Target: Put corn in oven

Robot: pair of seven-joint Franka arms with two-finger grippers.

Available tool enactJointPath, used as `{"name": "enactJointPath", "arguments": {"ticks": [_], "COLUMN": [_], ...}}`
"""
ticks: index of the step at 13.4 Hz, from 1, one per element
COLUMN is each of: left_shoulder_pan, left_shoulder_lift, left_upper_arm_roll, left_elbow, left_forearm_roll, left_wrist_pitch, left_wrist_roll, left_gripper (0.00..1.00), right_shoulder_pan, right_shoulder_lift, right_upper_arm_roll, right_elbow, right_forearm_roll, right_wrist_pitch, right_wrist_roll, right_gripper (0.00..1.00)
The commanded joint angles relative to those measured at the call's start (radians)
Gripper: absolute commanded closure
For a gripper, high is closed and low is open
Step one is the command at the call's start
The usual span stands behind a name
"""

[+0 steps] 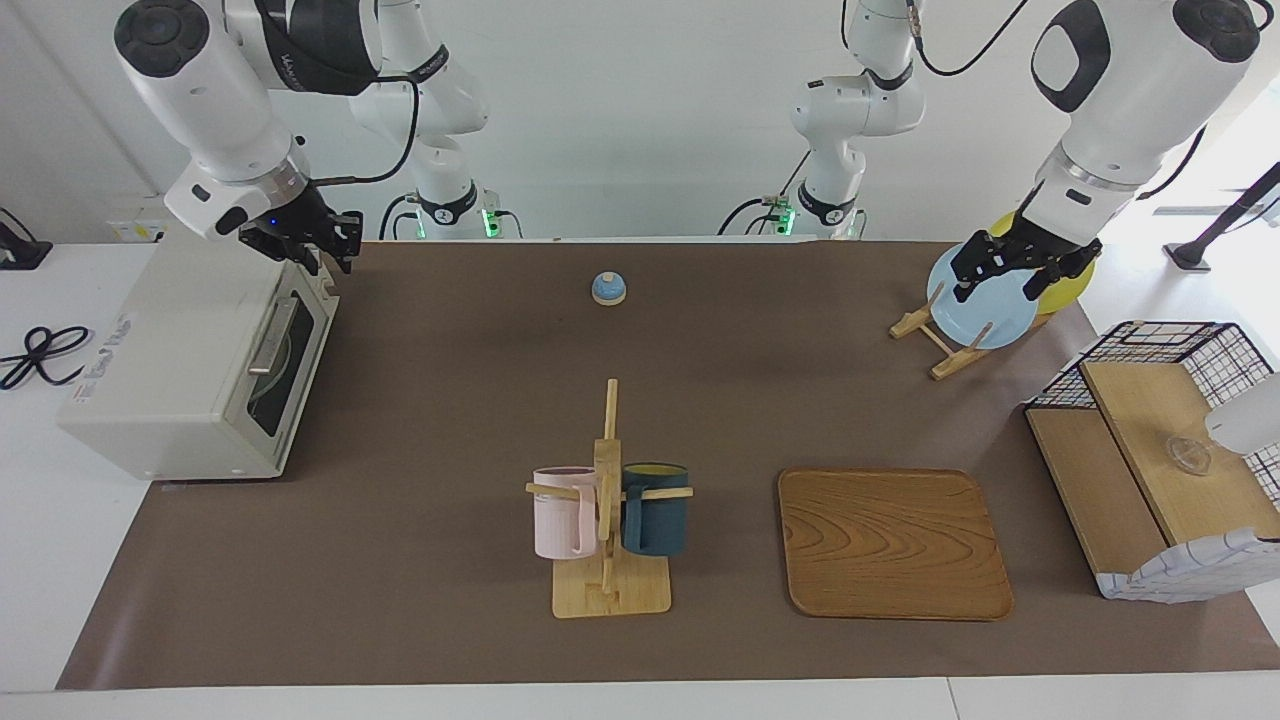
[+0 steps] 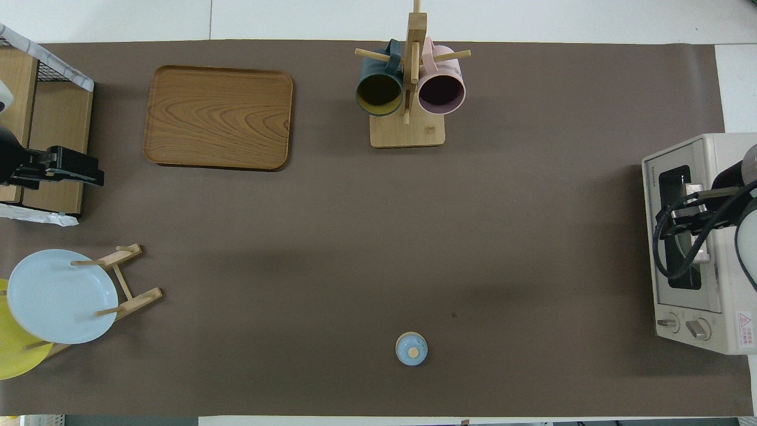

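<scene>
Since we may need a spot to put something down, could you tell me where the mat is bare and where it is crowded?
The widest bare patch of mat lies between the oven, the mug stand and the small blue lid. A narrower strip runs between the wooden tray and the plate rack. The left arm's end is crowded by rack, tray and wire basket.

White table (image 1: 60,560) with a brown mat (image 1: 450,400) covering most of its top; bare white strips show along the mat's edges at both ends. Plain white wall (image 1: 620,100) above the table's robot-side edge. A black cable (image 1: 35,352) lies looped on the bare white tabletop at the right arm's end. A small black object (image 1: 20,245) sits by the wall on that same end. Strong daylight washes out the area past the left arm's end, where a black stand (image 1: 1225,225) leans. Lighting is otherwise even, with soft shadows.
</scene>
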Motion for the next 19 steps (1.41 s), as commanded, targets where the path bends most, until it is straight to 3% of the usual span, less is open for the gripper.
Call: {"name": "enactJointPath", "arguments": {"ticks": [1, 3, 19], "left_shoulder_pan": [0.009, 0.009, 0.009], "left_shoulder_lift": [-0.001, -0.001, -0.001], "left_upper_arm_roll": [-0.005, -0.005, -0.005], "left_elbow": [0.013, 0.013, 0.013], "left_forearm_roll": [0.019, 0.019, 0.019], "left_wrist_pitch": [-0.007, -0.007, -0.007], "left_wrist_roll": [0.007, 0.006, 0.007], "left_gripper": [0.00, 0.00, 0.00], "right_shoulder_pan": [0.046, 0.058, 0.089], "right_shoulder_lift": [0.011, 0.023, 0.049], "right_upper_arm_roll": [-0.020, -0.064, -0.108], "right_elbow": [0.030, 0.057, 0.094], "right_forearm_roll": [0.015, 0.026, 0.025], "right_wrist_pitch": [-0.029, -0.029, 0.006], "right_wrist_roll": [0.009, 0.010, 0.013], "right_gripper": [0.00, 0.00, 0.00]}}
